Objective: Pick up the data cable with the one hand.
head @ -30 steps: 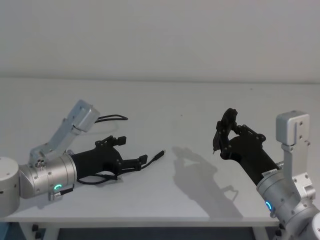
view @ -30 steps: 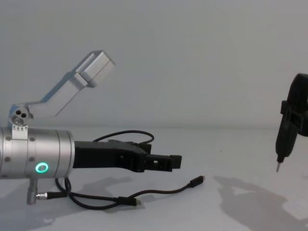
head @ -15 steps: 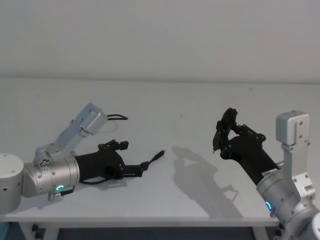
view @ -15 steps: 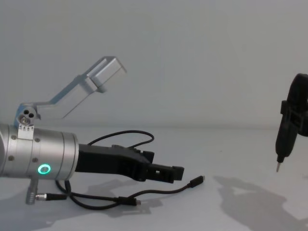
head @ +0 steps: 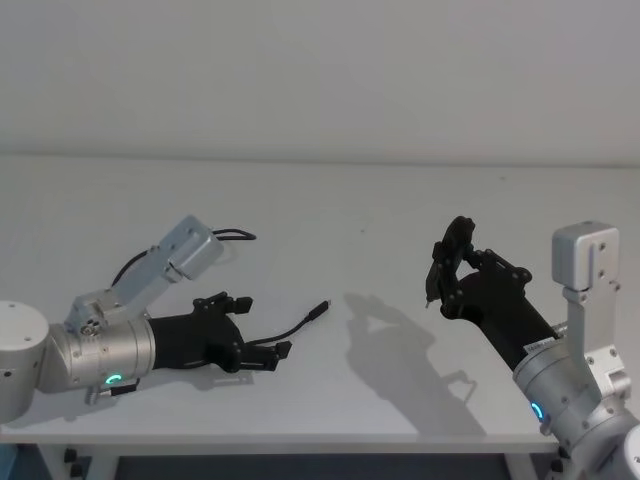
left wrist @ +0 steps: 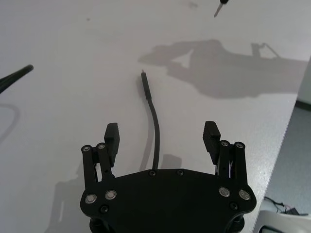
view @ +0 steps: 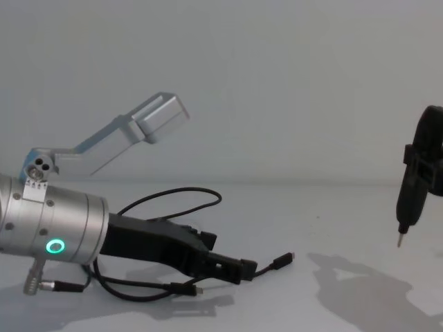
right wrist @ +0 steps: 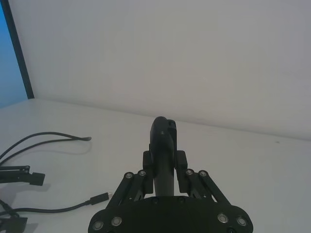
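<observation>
1. I've got a pale counter (head: pixel 330 200) spread across my head view.
2. Behind it stands a plain white wall (head: pixel 320 70).
3. My right wrist view catches a blue panel (right wrist: pixel 7 63) edged by a dark strip (right wrist: pixel 19 53).

data cable (left wrist: pixel 152 109): thin black cord, lying flat, running between the left gripper's fingers
left gripper (left wrist: pixel 161 129): black, jaws spread wide

Left gripper (view: pixel 239 270) reaches in low from the left, angled down toward the table (view: pixel 332 207), green ring lit on its silver cylinder. The cable (view: pixel 220 198) loops behind and under it, and one plug (view: pixel 282 261) lies just past the fingertips. At the right edge, the right gripper (view: pixel 423 160) carries a slim tool (view: pixel 407 200), pin tip down, clear of the table.
</observation>
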